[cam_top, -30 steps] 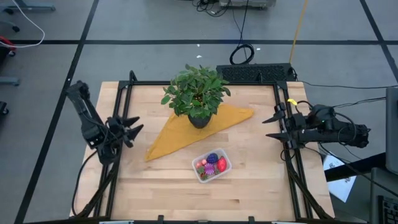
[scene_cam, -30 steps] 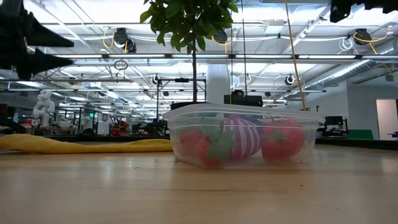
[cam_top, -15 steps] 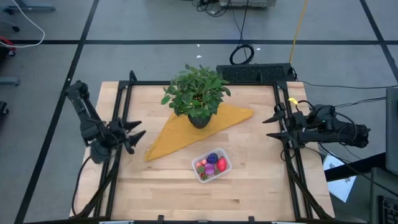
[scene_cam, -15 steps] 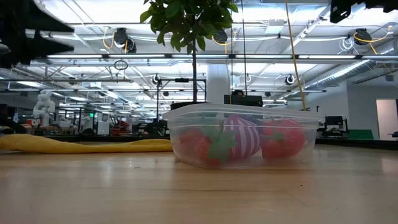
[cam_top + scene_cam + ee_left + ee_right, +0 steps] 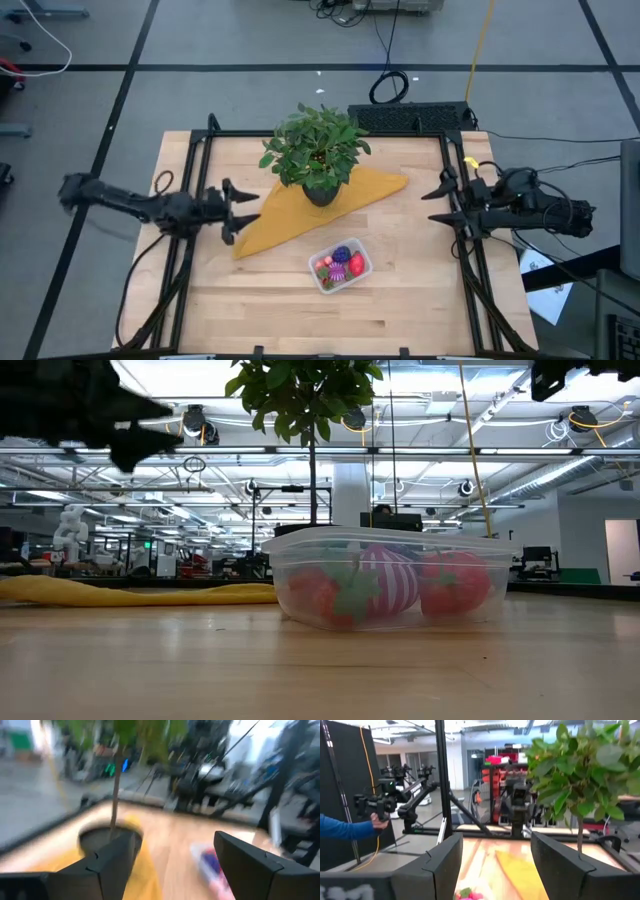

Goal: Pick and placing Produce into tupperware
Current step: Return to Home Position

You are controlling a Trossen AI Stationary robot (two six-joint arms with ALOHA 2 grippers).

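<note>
As the job stands: every piece of fruit (image 5: pixel 341 261) I can spot, red, pink and purple, sits inside the clear tub (image 5: pixel 390 537); none lies loose on the wood.
Tub: flat on the worktop (image 5: pixel 410 295), towards the front, just ahead of the yellow cloth (image 5: pixel 300 215) and the potted plant (image 5: pixel 315 150), apart from both.
Done: the picking and placing, by the look of it.
Left to do: only getting the arms back to rest, I'd say; nothing else seems to want moving.
Left gripper (image 5: pixel 244 211): fingers spread wide, nothing between them, hanging well above the wood at the cloth's left edge and facing across towards the plant.
Right gripper (image 5: pixel 436 205): also wide and empty, out at the worktop's right side, pointing inward.
Change from half a second ago: the left arm was folded at the worktop's left side, its gripper beside the frame; now it lies stretched out long and flat, and the gripper has come inward to the cloth.
No change: the tub, fruit, plant, cloth and right arm sit exactly as they did.
</note>
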